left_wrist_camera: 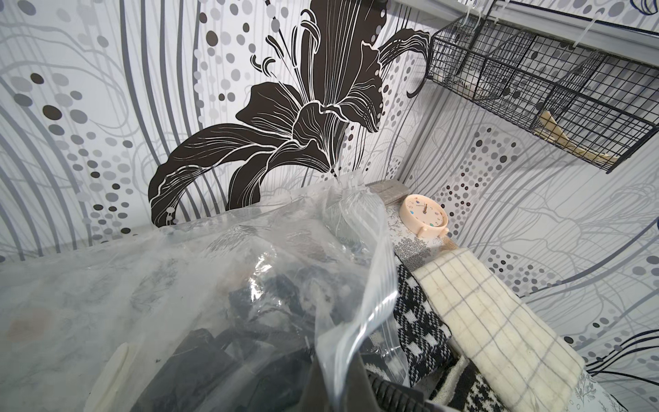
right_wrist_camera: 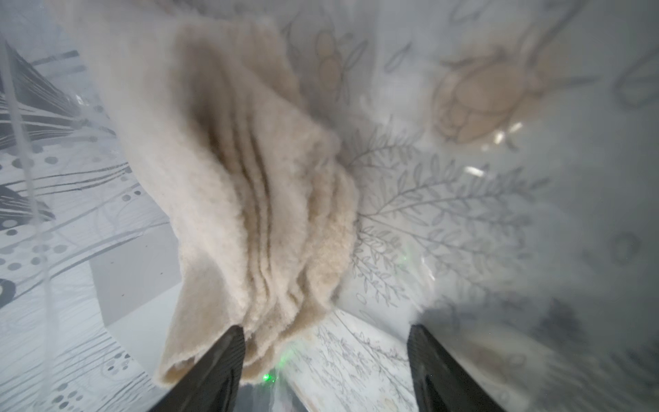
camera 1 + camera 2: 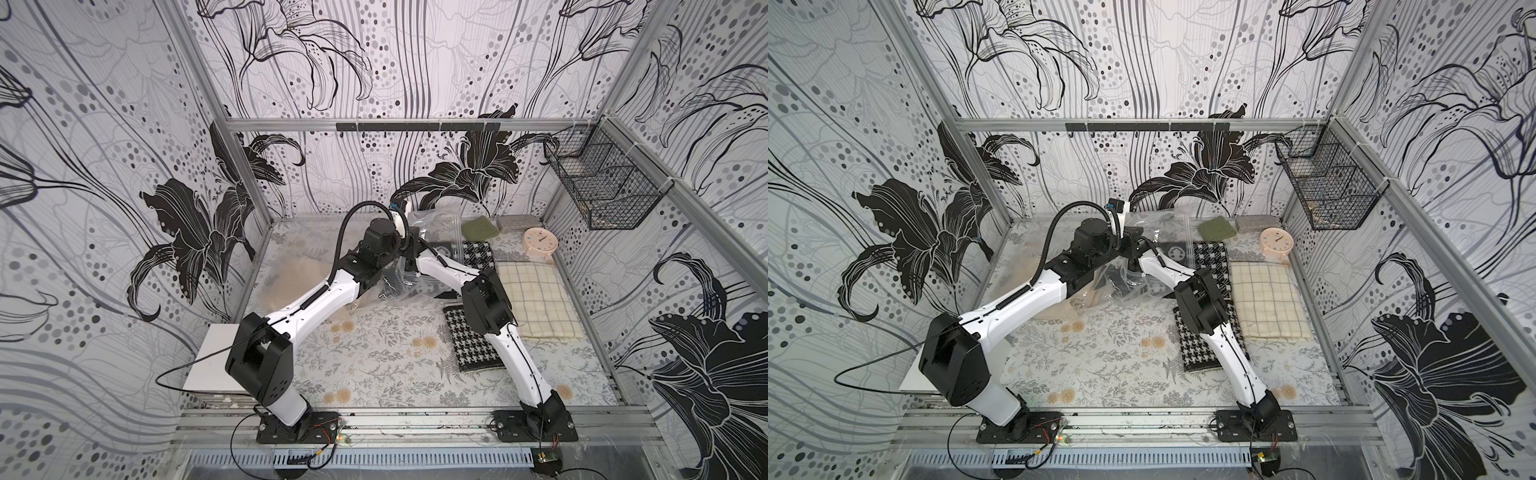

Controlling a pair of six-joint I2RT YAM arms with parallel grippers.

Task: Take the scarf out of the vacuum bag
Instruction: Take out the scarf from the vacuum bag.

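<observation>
Cream fleece scarf [image 2: 249, 178], folded in several layers, lodged inside the vacuum bag [image 1: 107, 285]. The bag is clear crinkled film sprawled over the far left and middle of the table [image 3: 374, 361], which has a floral cover. Its zip-edged mouth is raised at the far middle. In a top view the scarf shows through the film as a pale beige mass at the far left. Right gripper [image 2: 326, 356]: inside the bag, jaws spread wide, gripping nothing. The scarf's nearest end lies just beside the inner face of one finger [image 2: 221, 371], partly in the gap; contact cannot be told. The other finger stands well apart from the scarf. The rest of the scarf stretches away ahead of this gripper. Left gripper [image 1: 335, 388]: clenched, pinching the bag's mouth film, which rises straight from its tips; the scarf does not show in the left wrist view. Houndstooth cloth [image 3: 471, 340]: black and white, right of centre, under the right arm's elbow. Checked cloth [image 3: 536, 299]: cream, just right of the houndstooth cloth. Green cloth [image 3: 476, 227] and grey cloth [image 3: 517, 223]: folded, side by side along the far edge. Clock [image 3: 540, 241]: peach, round, at the far right. Wire basket [image 3: 602, 183]: black, hung on the right wall.
</observation>
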